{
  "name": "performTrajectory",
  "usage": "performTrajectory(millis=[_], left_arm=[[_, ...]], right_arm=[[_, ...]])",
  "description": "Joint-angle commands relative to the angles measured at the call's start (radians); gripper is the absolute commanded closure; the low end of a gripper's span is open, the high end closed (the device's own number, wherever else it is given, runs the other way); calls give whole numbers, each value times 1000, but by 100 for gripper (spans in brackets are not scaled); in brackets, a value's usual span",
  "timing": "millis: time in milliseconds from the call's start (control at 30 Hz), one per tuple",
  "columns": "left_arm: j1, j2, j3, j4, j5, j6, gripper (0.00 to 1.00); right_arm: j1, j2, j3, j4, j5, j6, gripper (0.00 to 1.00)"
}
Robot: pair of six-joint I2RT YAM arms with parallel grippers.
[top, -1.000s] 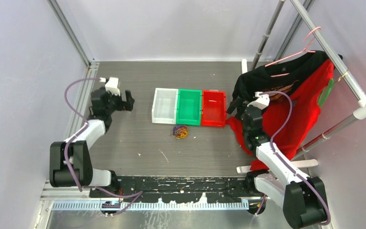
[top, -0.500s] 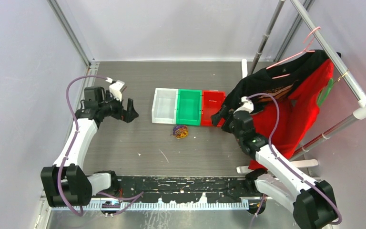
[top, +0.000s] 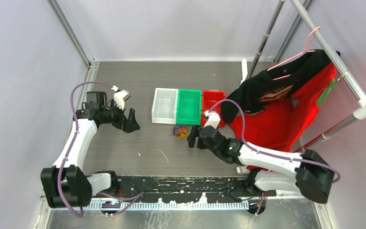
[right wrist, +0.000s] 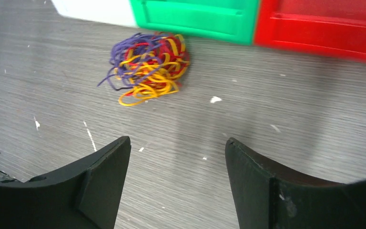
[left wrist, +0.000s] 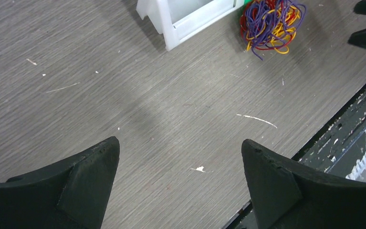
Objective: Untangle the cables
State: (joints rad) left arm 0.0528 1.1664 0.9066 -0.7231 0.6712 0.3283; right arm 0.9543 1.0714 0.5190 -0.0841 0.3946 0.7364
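While the cables lie in one tight purple, orange-yellow and red tangle on the tabletop, they rest just in front of the seam between the white bin and the green bin. The right gripper sits just right of the tangle, its fingers apart with nothing between them. The left gripper hovers well to the left, spread wide and empty. A red bin adjoins the green one.
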Motion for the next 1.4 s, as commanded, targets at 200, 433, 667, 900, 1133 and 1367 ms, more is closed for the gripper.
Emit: performTrajectory(millis=[200,433,667,900,1133,1367], left_arm=[[5,-54,45,-76,56,52,4],[5,-89,47,-98,79,88,5],[5,-80,46,-135,123,108,6],[3,-60,56,-169,182,127,7],[-19,-35,51,-178,217,136,9],[-140,4,57,-136,186,96,11]], right_arm=[[55,305,218,169,30,43,34],[54,387,263,154,26,37,46],[54,434,286,167,52,30,59],[54,474,314,176,1,12,97],[74,420,276,249,-161,5,99],[121,388,250,274,-240,1,99]])
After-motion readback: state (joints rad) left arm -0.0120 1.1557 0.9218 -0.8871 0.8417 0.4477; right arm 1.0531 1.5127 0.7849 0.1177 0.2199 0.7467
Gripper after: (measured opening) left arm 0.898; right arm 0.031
